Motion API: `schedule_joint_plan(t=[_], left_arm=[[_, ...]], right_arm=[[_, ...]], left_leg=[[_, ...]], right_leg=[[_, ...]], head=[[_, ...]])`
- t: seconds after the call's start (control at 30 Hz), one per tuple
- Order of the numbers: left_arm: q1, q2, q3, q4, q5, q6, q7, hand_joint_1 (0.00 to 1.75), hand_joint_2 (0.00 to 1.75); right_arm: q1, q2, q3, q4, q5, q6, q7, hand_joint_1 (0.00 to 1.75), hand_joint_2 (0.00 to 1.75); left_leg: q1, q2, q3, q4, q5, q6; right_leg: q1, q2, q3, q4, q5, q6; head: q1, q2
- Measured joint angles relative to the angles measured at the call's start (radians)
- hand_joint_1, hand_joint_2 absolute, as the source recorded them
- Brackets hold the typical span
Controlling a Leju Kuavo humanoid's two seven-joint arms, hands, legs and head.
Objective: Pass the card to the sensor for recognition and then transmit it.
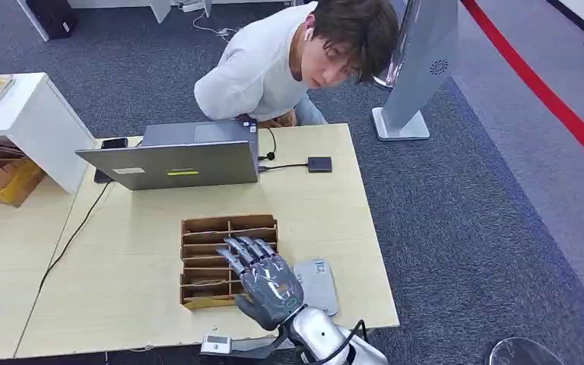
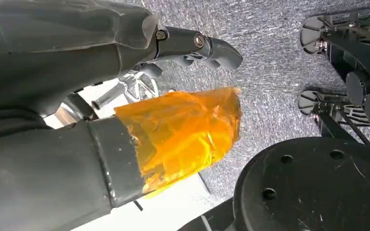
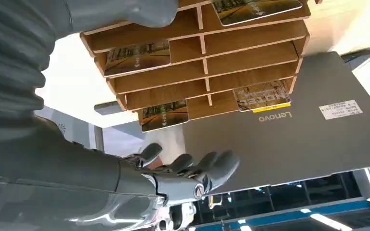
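The right hand (image 1: 265, 285) hovered nearest the camera, at six o'clock on the counter (image 1: 122, 266), fingers spread and holding nothing. It hung over the near right part of the rack (image 1: 209, 258), probably lined up to pick a card. In the right wrist view several cards (image 3: 136, 56) stood leaning in the rack's slots, each with its top edge up, which should let fingers slide one out. Just beside the hand, at four o'clock from the rack, lay a grey pad (image 1: 318, 285), likely the sensor, though I could not be sure. At twelve o'clock stood a laptop (image 1: 175, 163), lid toward the robot, with a person (image 1: 274, 68) leaning in behind it. The left hand (image 2: 125, 96) hung over the carpet, its thumb wrapped in orange tape; it held nothing, fingers open and nearly straight.
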Motion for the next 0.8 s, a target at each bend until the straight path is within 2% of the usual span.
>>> schedule_joint_plan(t=[0.2,0.37,0.43,0.57,0.7,0.8], left_arm=[[0.000,0.000,-0.009,0.000,0.000,0.000,0.000,0.00,0.00],[0.000,0.000,-0.013,0.000,0.000,0.000,0.000,0.00,0.00],[0.000,0.000,-0.014,0.000,0.001,0.000,0.000,0.00,0.00],[0.000,0.000,-0.014,0.000,0.003,0.001,0.002,0.00,0.00],[0.000,0.000,-0.015,0.000,0.006,0.000,0.001,0.00,0.00],[0.000,0.000,-0.015,0.000,0.010,0.000,0.001,0.00,0.00]], right_arm=[[-0.003,0.000,0.001,0.004,0.000,-0.001,0.000,0.31,1.75],[-0.005,-0.001,0.002,0.007,0.000,-0.002,0.000,0.42,1.75],[-0.005,-0.001,0.002,0.007,-0.002,-0.001,0.000,0.40,1.75],[-0.006,-0.001,0.002,0.008,-0.006,0.006,0.001,0.59,1.75],[-0.007,-0.001,0.002,0.010,-0.010,0.012,0.010,0.52,1.75],[-0.008,-0.001,0.002,0.016,-0.012,0.012,0.011,0.54,1.75]], left_leg=[[0.000,0.000,0.000,0.000,0.000,0.000],[0.000,0.000,0.000,0.000,0.000,0.000],[0.000,0.000,0.000,0.000,0.000,0.000],[0.000,0.000,0.000,0.000,0.000,0.000],[0.000,0.000,0.000,0.000,0.000,0.000],[0.000,0.000,0.000,0.000,0.000,0.000]], right_leg=[[0.000,0.000,0.000,0.000,0.000,0.000],[0.000,0.000,0.000,0.000,0.000,0.000],[0.000,0.000,0.000,0.000,0.000,0.000],[0.000,0.000,0.000,0.000,0.000,0.000],[0.000,0.000,0.000,0.000,0.000,0.000],[0.000,0.000,0.000,0.000,0.000,0.000]], head=[[0.000,0.000],[0.000,0.000],[0.000,0.000],[0.000,0.000],[0.000,0.000],[0.000,0.000]])
